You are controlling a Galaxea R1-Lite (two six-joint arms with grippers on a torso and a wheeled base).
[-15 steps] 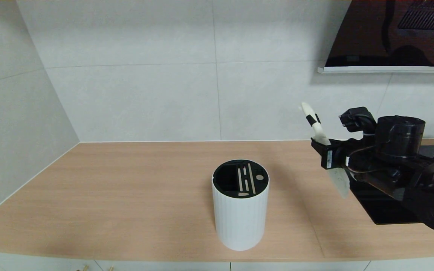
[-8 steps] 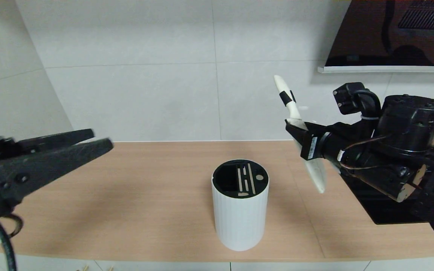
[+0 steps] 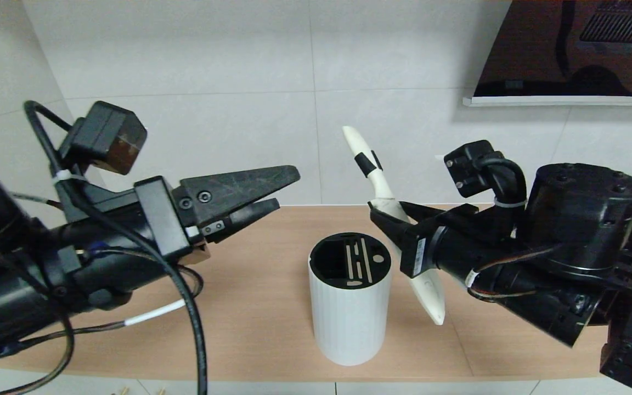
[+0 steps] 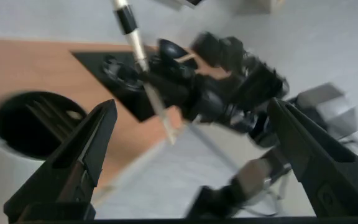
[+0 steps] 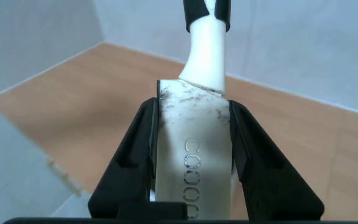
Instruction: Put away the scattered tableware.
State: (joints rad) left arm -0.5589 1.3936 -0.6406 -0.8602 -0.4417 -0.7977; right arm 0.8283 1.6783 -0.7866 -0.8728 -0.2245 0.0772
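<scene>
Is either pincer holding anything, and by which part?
The right pincer grips the white knife by its blade, next to the handle. The left pincer is open, empty.

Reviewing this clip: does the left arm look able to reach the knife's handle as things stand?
Probably yes. The left claw is open and about level with the knife, whose handle sticks up bare above the right claw. Only open air seems to lie between them.

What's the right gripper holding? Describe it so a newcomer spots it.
On the wooden countertop stands a white cylindrical knife holder with a black slotted top. Just right of it, the right gripper clamps a white knife, blade tip down. Its handle's black band marks it out.
</scene>
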